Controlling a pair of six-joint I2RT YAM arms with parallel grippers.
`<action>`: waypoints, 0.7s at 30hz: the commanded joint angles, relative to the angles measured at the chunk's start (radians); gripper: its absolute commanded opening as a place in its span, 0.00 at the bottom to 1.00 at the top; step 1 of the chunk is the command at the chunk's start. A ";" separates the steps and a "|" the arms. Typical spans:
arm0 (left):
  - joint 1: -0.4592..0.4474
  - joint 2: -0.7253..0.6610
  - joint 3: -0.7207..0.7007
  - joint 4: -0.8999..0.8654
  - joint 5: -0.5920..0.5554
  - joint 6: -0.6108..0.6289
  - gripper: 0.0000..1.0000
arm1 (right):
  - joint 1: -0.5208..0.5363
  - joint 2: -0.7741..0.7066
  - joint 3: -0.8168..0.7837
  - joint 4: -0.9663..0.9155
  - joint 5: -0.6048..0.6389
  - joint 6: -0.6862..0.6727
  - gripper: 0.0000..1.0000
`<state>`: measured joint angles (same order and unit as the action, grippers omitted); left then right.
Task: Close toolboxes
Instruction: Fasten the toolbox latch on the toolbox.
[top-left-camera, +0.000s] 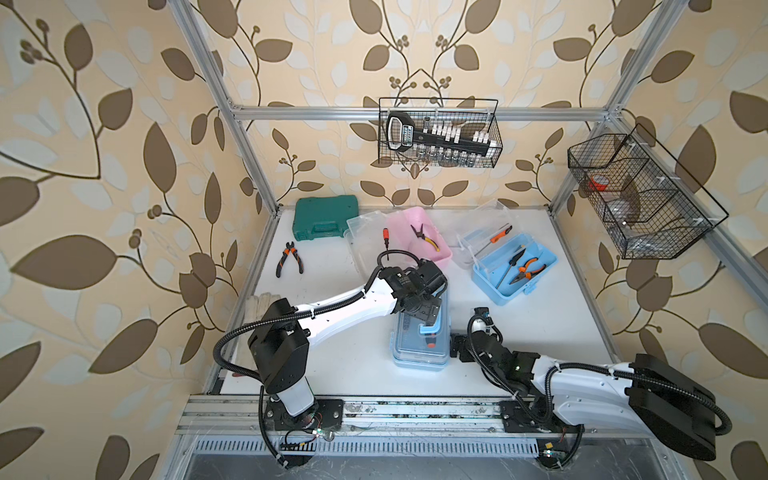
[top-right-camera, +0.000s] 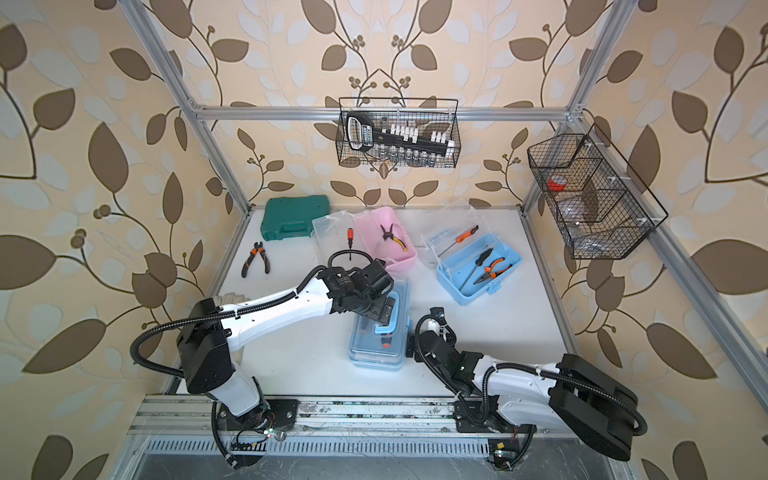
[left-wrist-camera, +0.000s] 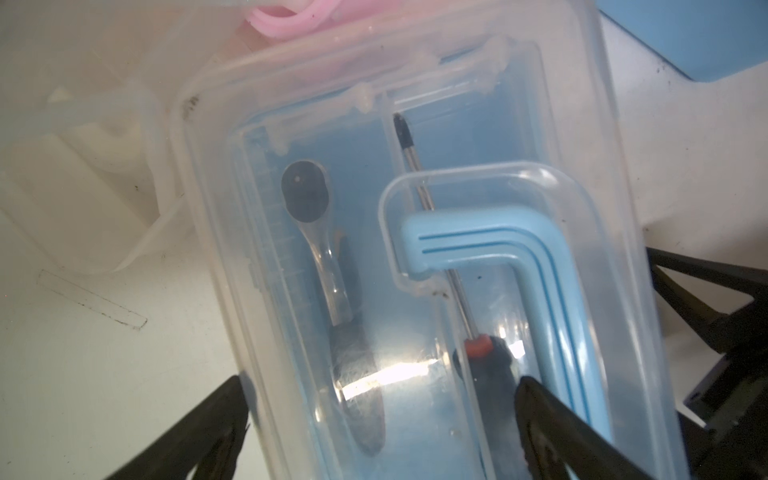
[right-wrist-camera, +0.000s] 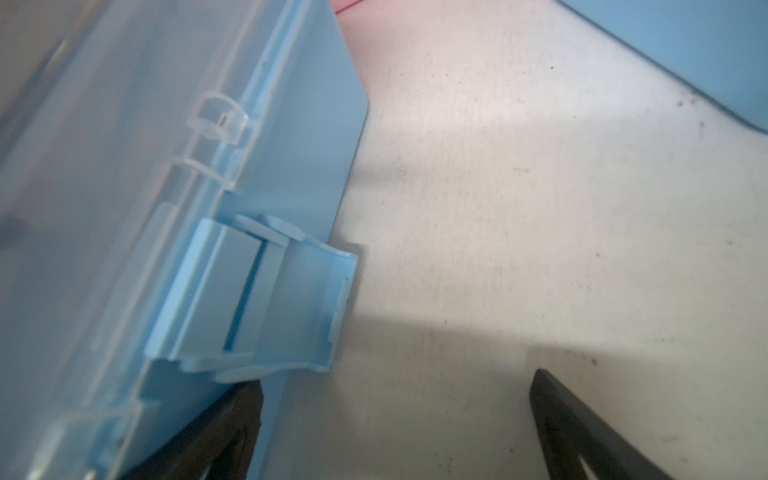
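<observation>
The lidded blue toolbox (top-left-camera: 419, 353) sits toward the front edge of the table (top-left-camera: 353, 374). Its far end is hidden under the left gripper (left-wrist-camera: 380, 380), whose fingers stand apart over the clear lid. The right gripper (right-wrist-camera: 395, 380), spread wide, sits beside the box's latch (right-wrist-camera: 266, 291). The tools inside are blurred. The pink toolbox (top-left-camera: 432, 245) and second blue toolbox (top-left-camera: 515, 266) lie open near the back edge.
</observation>
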<state>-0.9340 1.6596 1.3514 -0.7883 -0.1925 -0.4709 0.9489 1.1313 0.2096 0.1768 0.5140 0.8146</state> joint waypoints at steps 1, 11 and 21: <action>0.007 0.012 -0.026 -0.041 0.013 0.019 0.99 | -0.004 -0.006 0.029 0.030 0.141 0.016 0.98; 0.008 0.031 -0.023 -0.040 0.019 0.012 0.99 | -0.012 -0.086 0.039 -0.038 0.136 -0.018 0.98; 0.008 0.020 -0.062 -0.036 0.014 0.000 0.99 | -0.254 -0.167 0.055 -0.145 -0.411 0.058 0.99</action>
<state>-0.9340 1.6592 1.3418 -0.7776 -0.1890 -0.4755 0.7246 0.9932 0.2592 0.0750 0.3061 0.8440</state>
